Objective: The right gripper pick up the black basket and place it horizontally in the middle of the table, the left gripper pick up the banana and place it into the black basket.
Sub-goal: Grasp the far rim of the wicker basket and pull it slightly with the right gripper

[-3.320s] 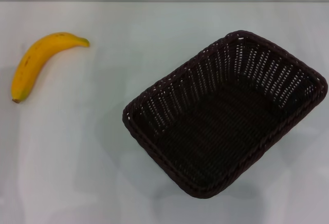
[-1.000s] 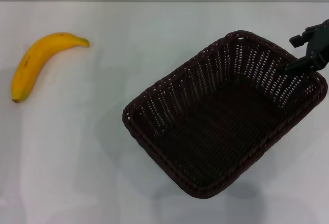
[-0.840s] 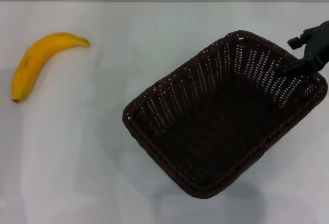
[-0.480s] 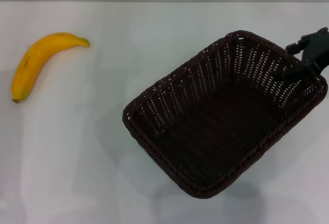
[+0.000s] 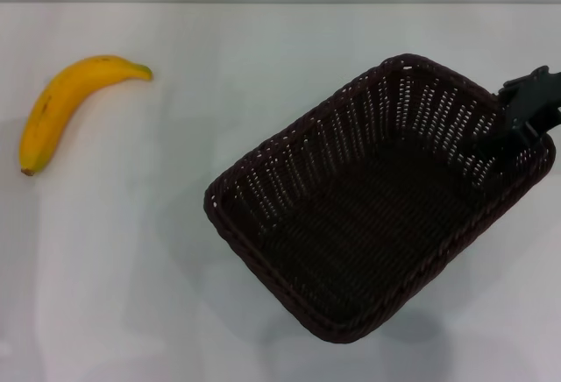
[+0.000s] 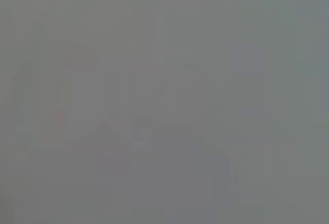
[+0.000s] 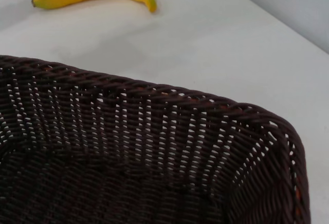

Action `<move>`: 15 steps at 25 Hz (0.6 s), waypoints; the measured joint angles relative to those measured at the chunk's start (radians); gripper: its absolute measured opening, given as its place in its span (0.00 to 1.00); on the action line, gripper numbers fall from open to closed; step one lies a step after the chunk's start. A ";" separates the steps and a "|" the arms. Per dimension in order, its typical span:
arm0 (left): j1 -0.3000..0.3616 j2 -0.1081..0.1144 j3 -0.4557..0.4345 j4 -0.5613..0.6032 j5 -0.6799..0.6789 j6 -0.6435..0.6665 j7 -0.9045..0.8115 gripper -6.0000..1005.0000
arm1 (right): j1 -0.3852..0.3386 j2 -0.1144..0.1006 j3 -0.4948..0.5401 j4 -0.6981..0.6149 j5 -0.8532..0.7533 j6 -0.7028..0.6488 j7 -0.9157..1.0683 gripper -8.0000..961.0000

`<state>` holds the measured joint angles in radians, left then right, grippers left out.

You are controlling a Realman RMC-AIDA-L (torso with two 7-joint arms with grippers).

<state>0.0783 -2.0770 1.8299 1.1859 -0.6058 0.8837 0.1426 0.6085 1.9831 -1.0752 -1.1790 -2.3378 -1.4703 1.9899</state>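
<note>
Basket shift: the black basket [image 5: 377, 198] has nudged slightly toward 9 o'clock, with the right gripper [image 5: 508, 128] now down at its 2 o'clock rim corner. Banana [image 5: 66, 106] lies untouched at 10 o'clock on the table [image 5: 158, 294], well apart from the basket. Can't tell whether the gripper's fingers clamp the rim; left gripper isn't visible.

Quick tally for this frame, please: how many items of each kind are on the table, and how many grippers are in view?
Banana: 1
Black basket: 1
Right gripper, at the basket's far right rim: 1
Left gripper: 0 in view
Total: 2 items on the table, plus 1 gripper
</note>
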 joint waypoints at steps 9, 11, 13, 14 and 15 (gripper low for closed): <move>0.000 0.000 0.000 -0.003 0.000 0.004 0.000 0.78 | 0.001 0.004 -0.002 0.014 -0.014 0.001 0.001 0.80; 0.000 0.000 0.000 -0.003 0.001 0.004 0.000 0.78 | 0.002 0.009 -0.001 0.011 -0.035 0.005 0.005 0.80; 0.000 0.000 0.000 -0.003 0.002 0.004 0.000 0.78 | 0.002 0.015 -0.001 0.005 -0.052 0.007 0.006 0.77; 0.000 0.000 0.000 -0.003 0.002 0.004 0.000 0.78 | 0.002 0.018 -0.001 0.003 -0.059 0.007 0.007 0.75; 0.000 0.000 0.000 -0.003 0.002 0.004 -0.001 0.78 | 0.002 0.019 -0.002 0.002 -0.066 0.008 0.011 0.74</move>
<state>0.0782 -2.0770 1.8299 1.1827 -0.6034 0.8876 0.1421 0.6104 2.0016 -1.0770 -1.1769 -2.4036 -1.4623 2.0007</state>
